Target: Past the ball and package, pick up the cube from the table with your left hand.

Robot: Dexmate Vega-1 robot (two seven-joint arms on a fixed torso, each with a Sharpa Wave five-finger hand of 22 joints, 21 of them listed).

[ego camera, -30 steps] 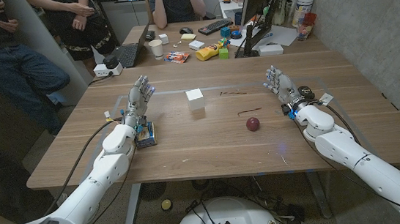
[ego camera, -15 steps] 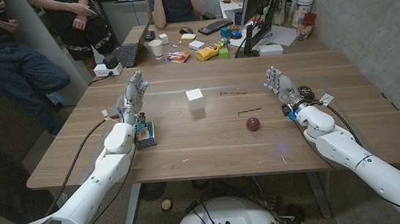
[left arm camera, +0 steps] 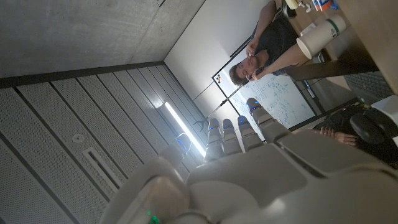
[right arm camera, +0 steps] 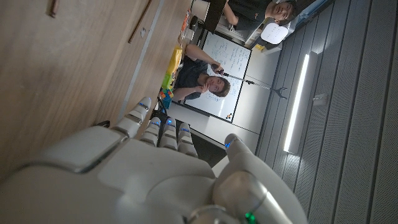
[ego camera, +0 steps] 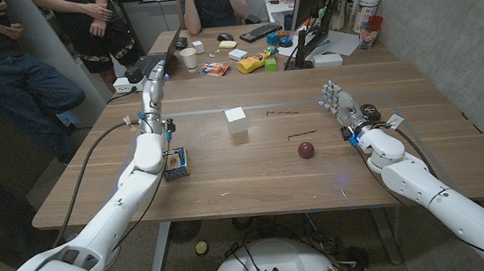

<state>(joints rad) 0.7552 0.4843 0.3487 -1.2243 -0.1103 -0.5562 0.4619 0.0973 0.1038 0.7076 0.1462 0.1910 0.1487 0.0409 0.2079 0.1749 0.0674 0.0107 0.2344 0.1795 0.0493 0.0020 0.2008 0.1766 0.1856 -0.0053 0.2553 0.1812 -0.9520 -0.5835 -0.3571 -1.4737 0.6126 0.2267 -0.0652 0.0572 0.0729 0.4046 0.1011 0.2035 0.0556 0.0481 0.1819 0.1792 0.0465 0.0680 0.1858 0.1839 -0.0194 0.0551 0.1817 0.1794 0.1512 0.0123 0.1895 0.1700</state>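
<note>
In the head view the white cube [ego camera: 236, 118] stands at the centre of the wooden table [ego camera: 254, 165], above-left of the ball [ego camera: 306, 150]. The package [ego camera: 174, 163] lies left. The left hand [ego camera: 154, 83] is raised, fingers straight, holding nothing. The right hand [ego camera: 338, 102] is at the right, fingers apart, empty.

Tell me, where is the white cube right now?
In the head view the cube sits mid-table, between the raised left hand and the right hand, beyond the ball.
</note>
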